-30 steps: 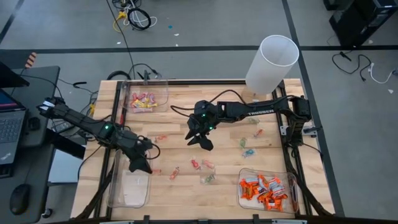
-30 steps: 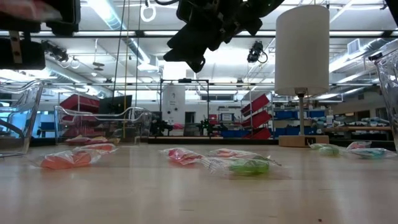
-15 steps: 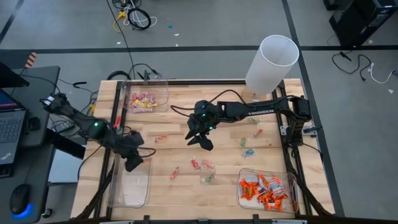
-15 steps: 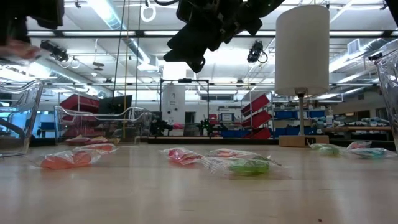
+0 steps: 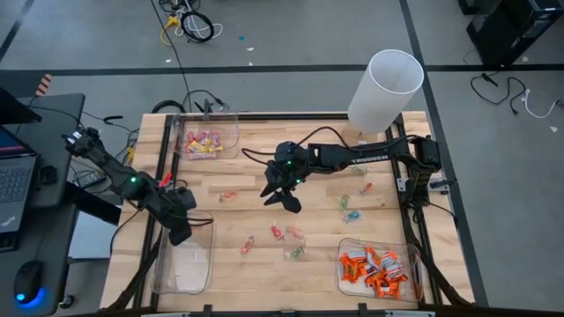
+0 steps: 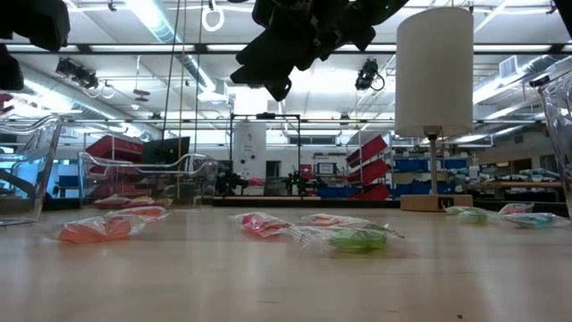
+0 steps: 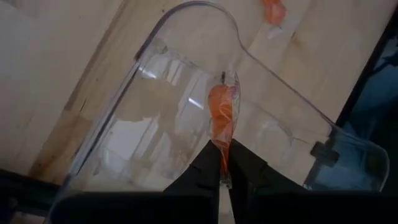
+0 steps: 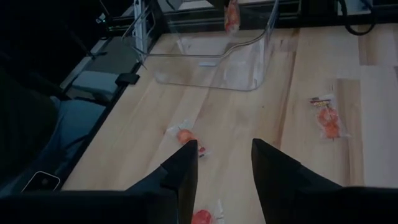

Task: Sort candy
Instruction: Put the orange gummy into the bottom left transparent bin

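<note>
Over the front-left corner of the table [image 5: 264,264], your left gripper [image 7: 224,163] hangs above the clear empty bin [image 5: 183,264], fingers pinched tight on one orange candy [image 7: 220,118]. From the left wrist view that sweet dangles inside the bin's curved rim, with the table's dark edge frame close beside it, so you have little room on that side.

Your right gripper [image 8: 222,155] hovers over the middle of the table with its fingers parted and nothing between them. Beneath and ahead of it you have bare wood dotted with loose candies [image 5: 291,232], all lying apart from the fingers; one orange-red piece [image 8: 185,135] lies just beyond its fingertips in the right wrist view.

Toward the back-left corner a second bin holds pink and yellow sweets [image 5: 201,141]. Near the front-right corner a third bin [image 5: 414,283] is filled with orange ones. A white cylinder [image 5: 384,88] stands at the back edge, beside the right arm, narrowing your room there.
</note>
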`<state>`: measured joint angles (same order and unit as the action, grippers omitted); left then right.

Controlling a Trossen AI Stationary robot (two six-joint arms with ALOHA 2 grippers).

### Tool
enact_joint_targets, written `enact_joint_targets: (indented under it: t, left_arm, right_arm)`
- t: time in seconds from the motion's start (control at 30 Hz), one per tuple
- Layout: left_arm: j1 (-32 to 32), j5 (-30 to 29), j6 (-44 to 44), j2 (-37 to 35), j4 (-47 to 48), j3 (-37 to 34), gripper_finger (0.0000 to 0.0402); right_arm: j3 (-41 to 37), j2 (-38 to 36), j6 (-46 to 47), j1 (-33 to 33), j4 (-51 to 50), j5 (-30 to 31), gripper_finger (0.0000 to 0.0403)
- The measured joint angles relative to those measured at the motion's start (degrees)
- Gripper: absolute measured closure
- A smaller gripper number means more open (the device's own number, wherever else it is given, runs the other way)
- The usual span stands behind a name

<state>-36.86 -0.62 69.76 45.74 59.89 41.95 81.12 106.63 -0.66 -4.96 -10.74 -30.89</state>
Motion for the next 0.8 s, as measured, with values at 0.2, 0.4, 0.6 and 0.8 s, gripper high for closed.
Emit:
enact_joint_targets:
  t: [0.2,0.4,0.6,0.8]
  left_arm:
    - [0.0,-0.07,2.04,0.0,0.14,0.0,0.0377]
    - [0.0,-0.17,2.9,0.0,0.14,0.0,0.0376]
    - [0.0,-0.22,2.92,0.0,0.53,0.0,0.0364]
    - [0.0,-0.22,4.83,0.03,1.15,0.0,0.0315]
  right_arm:
    - [0.0,0.0,0.39,0.26,0.0,0.02,0.0266]
    - [0.0,0.0,-1.96,1.29,0.4,0.86,0.0267]
    - [0.0,0.0,-6.19,3.21,0.13,7.09,0.0266]
    - [0.0,0.0,-6.93,4.17,0.11,9.32,0.0267]
